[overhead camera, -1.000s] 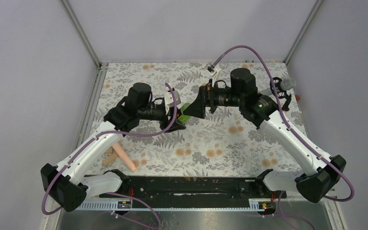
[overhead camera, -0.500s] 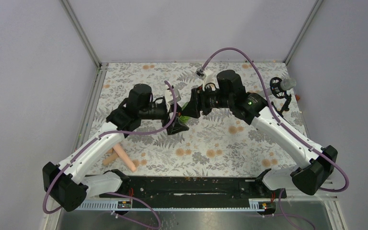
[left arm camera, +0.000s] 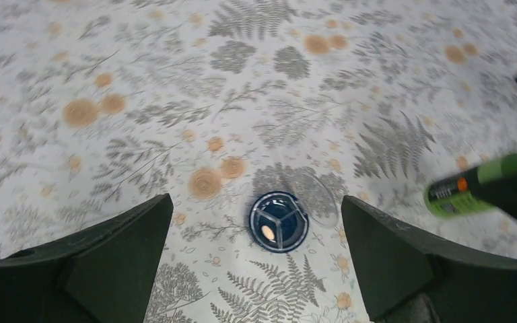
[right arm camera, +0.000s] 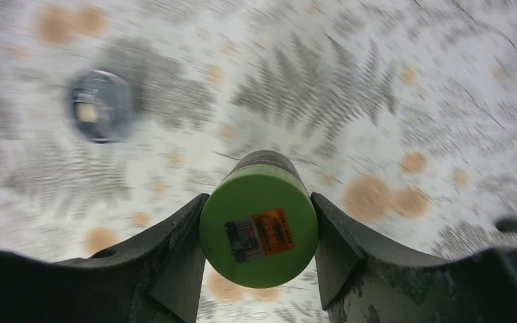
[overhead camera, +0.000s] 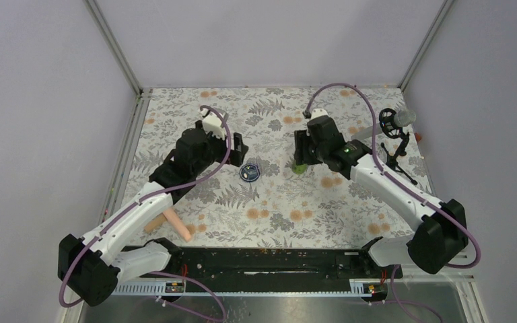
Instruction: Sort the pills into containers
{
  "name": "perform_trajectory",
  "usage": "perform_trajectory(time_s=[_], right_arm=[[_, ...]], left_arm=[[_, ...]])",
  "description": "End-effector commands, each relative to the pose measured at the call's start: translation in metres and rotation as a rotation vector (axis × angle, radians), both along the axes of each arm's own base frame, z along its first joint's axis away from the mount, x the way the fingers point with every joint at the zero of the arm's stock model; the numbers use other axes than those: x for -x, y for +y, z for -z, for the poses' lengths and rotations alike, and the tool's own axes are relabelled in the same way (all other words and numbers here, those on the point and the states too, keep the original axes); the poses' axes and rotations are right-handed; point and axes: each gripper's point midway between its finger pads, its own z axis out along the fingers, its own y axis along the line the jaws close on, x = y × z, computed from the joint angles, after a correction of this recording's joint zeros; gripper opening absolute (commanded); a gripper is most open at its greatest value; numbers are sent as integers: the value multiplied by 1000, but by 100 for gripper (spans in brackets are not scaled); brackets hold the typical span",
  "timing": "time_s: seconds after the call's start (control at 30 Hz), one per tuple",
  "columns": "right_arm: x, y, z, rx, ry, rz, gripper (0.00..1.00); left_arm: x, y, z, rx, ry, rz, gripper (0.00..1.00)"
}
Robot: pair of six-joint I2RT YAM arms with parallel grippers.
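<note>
Top external view: a second ago the two arms met nose to nose over the middle of the table (overhead camera: 289, 205), and they have now drawn apart. The left gripper (overhead camera: 240, 143) has pulled back toward its own side, and the right gripper (overhead camera: 300, 156) has swung out to the right.

That retreat uncovers the blue jar (overhead camera: 249, 172), which sits on the cloth between them, nearer the left arm. In the left wrist view the left gripper (left arm camera: 256, 205) stands wide and holds nothing. The blue jar (left arm camera: 279, 221) sits on the cloth beyond it, framed in the gap between its tips.

One compartment holds a small pale piece, probably a pill (left arm camera: 268, 232), though it is too small to be certain.

The right gripper (right arm camera: 259, 202) is clamped on the green bottle (right arm camera: 259, 229). The bottle is tipped over, its labelled end facing the wrist camera, low over the table and well to the right of the jar. That view is smeared, which suggests the arm is mid-swing.

My reading is that an exchange at the meeting point has ended. At least one piece seems to be in the jar. The bottle looks to be on its way to being set down or moved to a new spot.
</note>
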Motion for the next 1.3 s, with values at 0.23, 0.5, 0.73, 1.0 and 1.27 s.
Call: perform_trajectory(time_s=[0.23, 0.5, 0.73, 1.0, 1.27], right_arm=[[-29, -35, 40, 165, -98, 194, 44], [-26, -36, 37, 128, -97, 210, 83], [-27, -33, 7, 76, -110, 206, 93], [-25, -31, -24, 34, -134, 199, 99], [-23, -16, -37, -36, -128, 148, 99]], left_arm=[[-15, 6, 35, 153, 222, -206, 99], [-12, -19, 61, 270, 359, -189, 99], [-15, -42, 67, 252, 388, -133, 99], [-18, -67, 84, 183, 453, -73, 99], [-28, -76, 109, 159, 489, -76, 99]])
